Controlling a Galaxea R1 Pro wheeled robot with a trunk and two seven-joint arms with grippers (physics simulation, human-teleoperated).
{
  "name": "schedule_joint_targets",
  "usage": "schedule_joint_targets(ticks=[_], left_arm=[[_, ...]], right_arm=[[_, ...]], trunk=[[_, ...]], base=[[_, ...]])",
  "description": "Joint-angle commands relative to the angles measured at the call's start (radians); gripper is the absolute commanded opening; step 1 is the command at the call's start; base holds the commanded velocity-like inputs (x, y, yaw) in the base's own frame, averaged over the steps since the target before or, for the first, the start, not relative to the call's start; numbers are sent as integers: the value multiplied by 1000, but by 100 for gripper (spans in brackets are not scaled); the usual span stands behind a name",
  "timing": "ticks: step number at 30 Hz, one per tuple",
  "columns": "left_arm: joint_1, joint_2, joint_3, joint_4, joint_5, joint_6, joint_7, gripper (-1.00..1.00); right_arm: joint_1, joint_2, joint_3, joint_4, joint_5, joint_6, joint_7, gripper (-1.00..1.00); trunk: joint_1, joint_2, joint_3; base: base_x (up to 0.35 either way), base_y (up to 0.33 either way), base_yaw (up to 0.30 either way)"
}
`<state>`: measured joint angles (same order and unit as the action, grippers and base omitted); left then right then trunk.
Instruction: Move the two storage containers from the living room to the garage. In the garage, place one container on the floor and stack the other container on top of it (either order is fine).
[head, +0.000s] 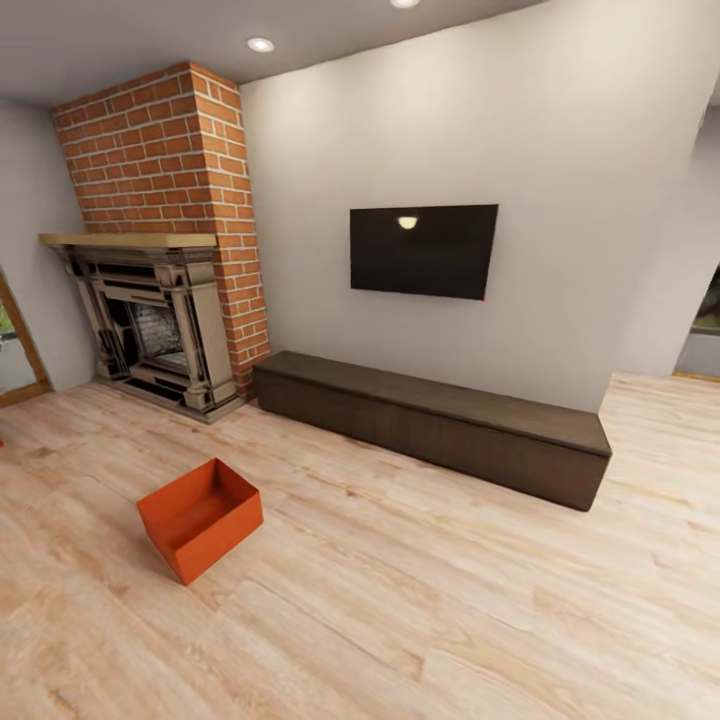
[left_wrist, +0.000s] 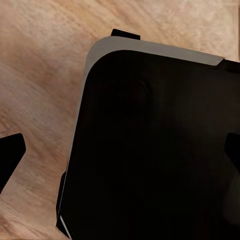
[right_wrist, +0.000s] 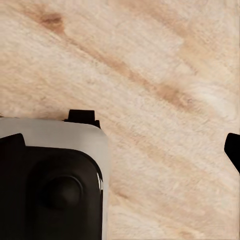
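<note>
Head view: one orange-red storage container sat open side up on the light wood-plank floor of the living room, in front of the brick fireplace and well apart from the low dark cabinet under the wall-mounted television. Left wrist view: my left gripper showed two dark fingertips spread wide, nothing between them, above my black base. Right wrist view: my right gripper likewise stood open over the planks, one fingertip at the frame edge, holding nothing.
</note>
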<state>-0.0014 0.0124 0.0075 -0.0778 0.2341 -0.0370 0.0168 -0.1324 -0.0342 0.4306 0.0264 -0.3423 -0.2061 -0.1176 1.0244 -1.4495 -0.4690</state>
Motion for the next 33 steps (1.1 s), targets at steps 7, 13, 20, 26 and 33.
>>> schedule_joint_targets(ticks=[7,13,20,26,33], left_arm=[[0,0,0,1,4,-4,2,100],[0,-1,0,1,4,-6,2,100],[0,-2,-1,1,1,-6,2,100],[0,-1,-1,1,0,-7,2,100],[0,0,-1,1,2,-6,2,100]], right_arm=[[-1,-1,15,3,5,-2,-4,100],[-1,-2,23,3,6,1,0,100],[-1,0,18,3,6,-1,-2,100],[-1,0,18,3,7,-1,-1,100],[-1,0,22,3,6,0,-1,100]], trunk=[[1,0,-1],[1,0,-1],[1,0,-1],[1,0,-1],[1,0,-1]], base=[[322,0,16],[322,0,0],[322,-23,0],[322,-71,79],[322,-74,254]])
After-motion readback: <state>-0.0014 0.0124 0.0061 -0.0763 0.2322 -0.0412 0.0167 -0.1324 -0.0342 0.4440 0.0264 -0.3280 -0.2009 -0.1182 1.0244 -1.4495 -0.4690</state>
